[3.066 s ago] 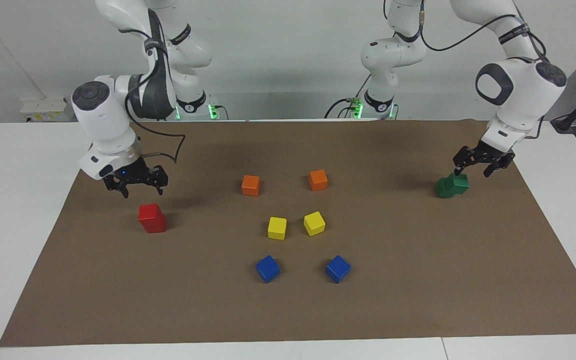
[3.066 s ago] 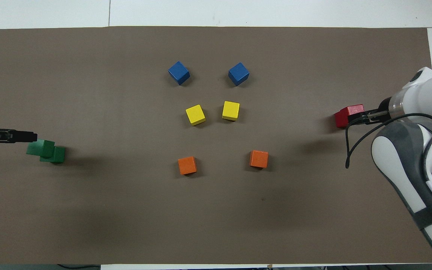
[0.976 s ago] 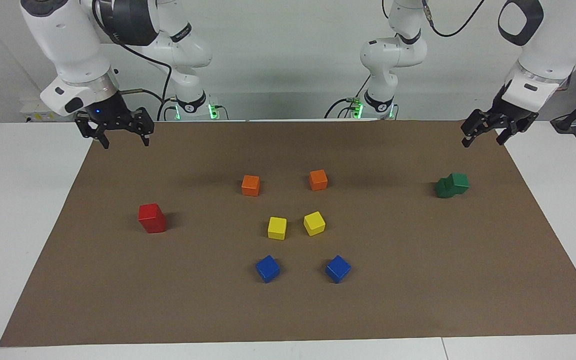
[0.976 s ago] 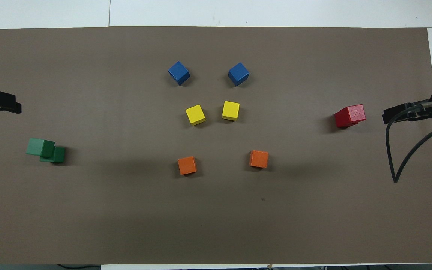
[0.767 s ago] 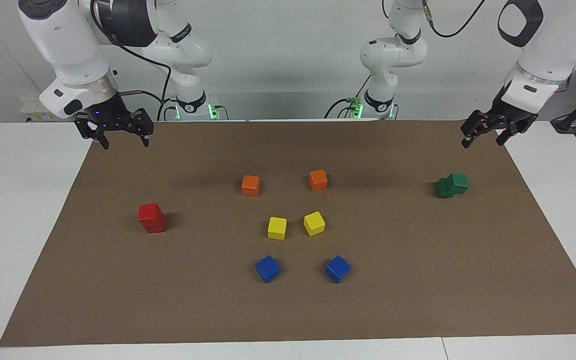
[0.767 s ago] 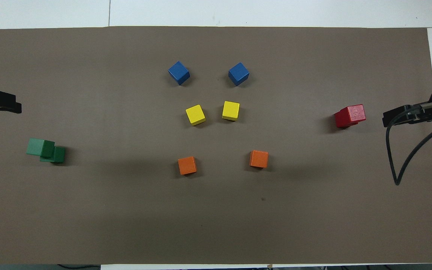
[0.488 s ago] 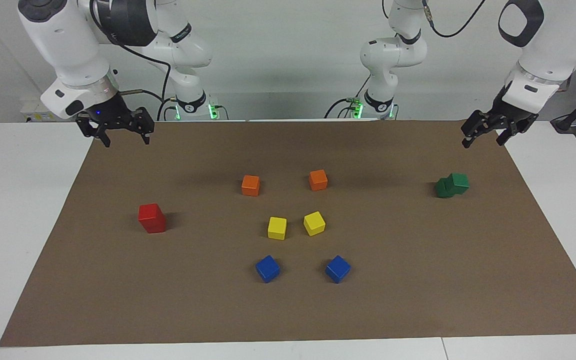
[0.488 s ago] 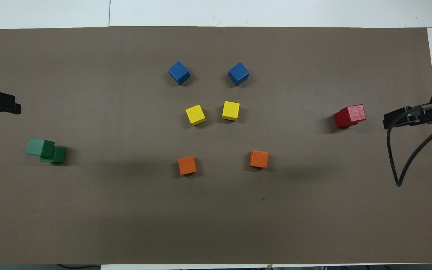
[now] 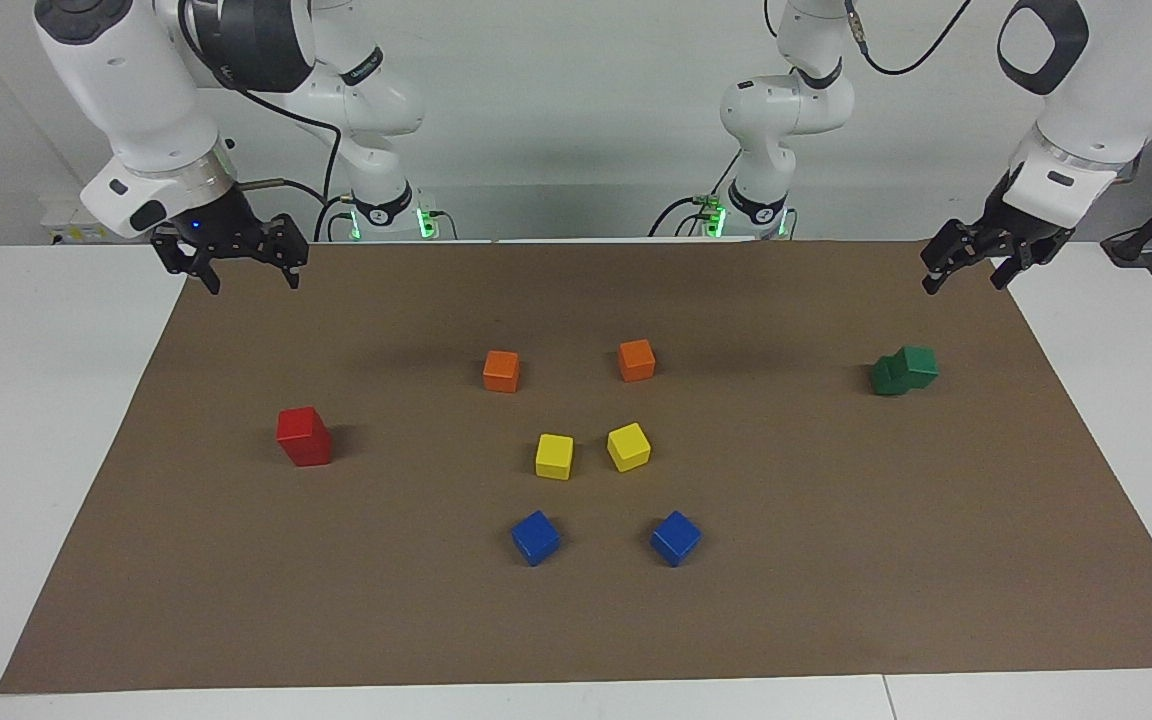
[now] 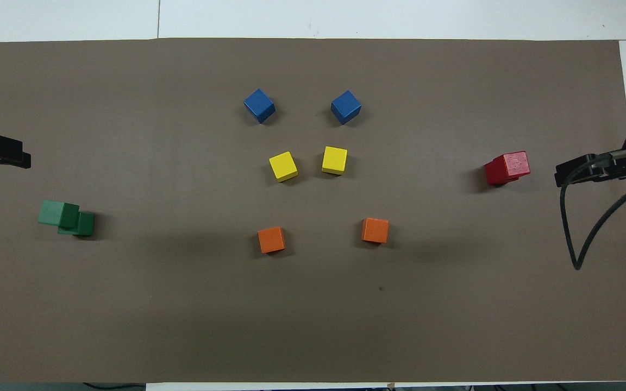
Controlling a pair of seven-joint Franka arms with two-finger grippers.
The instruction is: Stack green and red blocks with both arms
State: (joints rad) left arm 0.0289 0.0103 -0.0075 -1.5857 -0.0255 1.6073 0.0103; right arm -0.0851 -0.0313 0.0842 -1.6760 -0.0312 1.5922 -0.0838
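One green block sits on another, set off to the side, as a leaning green stack [image 9: 904, 370] [image 10: 66, 218] toward the left arm's end of the mat. A red stack [image 9: 303, 436] [image 10: 507, 168] of two red blocks stands toward the right arm's end. My left gripper [image 9: 963, 287] [image 10: 19, 157] hangs open and empty, high over the mat's edge, well clear of the green stack. High over the mat's side edge, my right gripper [image 9: 252, 287] [image 10: 564, 176] is open and holds nothing, apart from the red stack.
In the middle of the brown mat [image 9: 836, 560] lie two orange cubes [image 9: 501, 370] [image 9: 636, 360], two yellow cubes [image 9: 554, 456] [image 9: 628, 446] and two blue cubes [image 9: 535, 537] [image 9: 675, 537]. White table [image 9: 26, 420] borders the mat on all sides but the robots' side.
Since the earliest frames both grippers have risen from just above their stacks and drawn back toward the robots. Over the last second they have barely moved. No block has shifted.
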